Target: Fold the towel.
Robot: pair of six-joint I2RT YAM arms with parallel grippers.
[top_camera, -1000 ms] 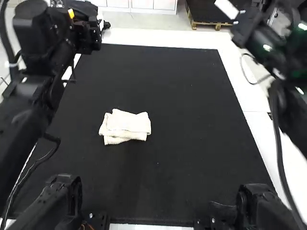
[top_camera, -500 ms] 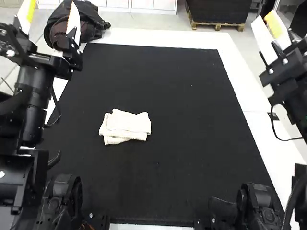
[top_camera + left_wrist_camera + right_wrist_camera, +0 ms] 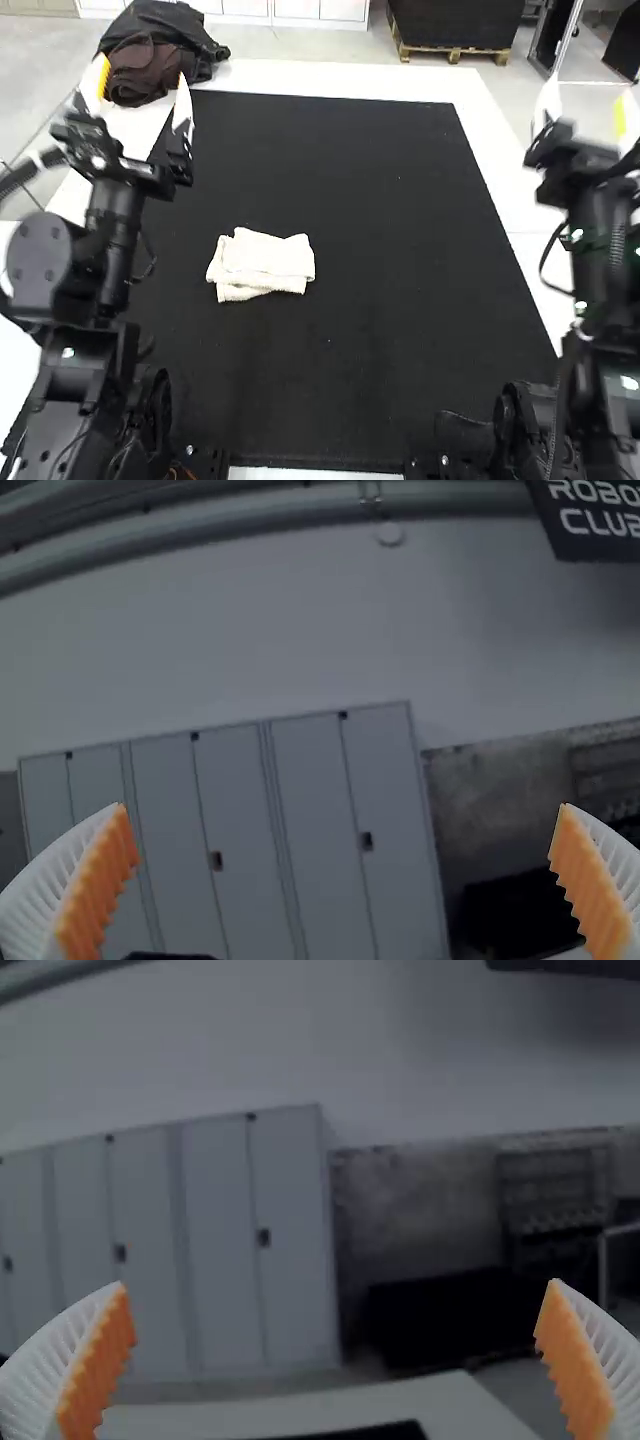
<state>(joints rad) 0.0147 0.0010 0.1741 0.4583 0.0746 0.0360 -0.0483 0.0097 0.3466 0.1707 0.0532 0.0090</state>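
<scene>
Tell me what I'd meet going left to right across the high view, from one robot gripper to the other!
The black left gripper with white fingers spread open → the cream cloth towel, folded in a small, uneven stack → the black right gripper, white fingers also open.

Towel [image 3: 262, 262]: cream, one plain shade. Mat [image 3: 400, 250]: solid black. Table [image 3: 503, 170]: white around mat. Left arm [image 3: 116, 215]: black. Right arm [image 3: 597, 235]: black, small green glints. Left gripper [image 3: 142, 70]: white ribbed fingers [image 3: 48, 892], toothed orange pads [image 3: 100, 885]. Right gripper [image 3: 590, 88]: matching white ribbed fingers [image 3: 48, 1368], same toothed orange pads [image 3: 98, 1362]. Cable [image 3: 544, 262]: black.
</scene>
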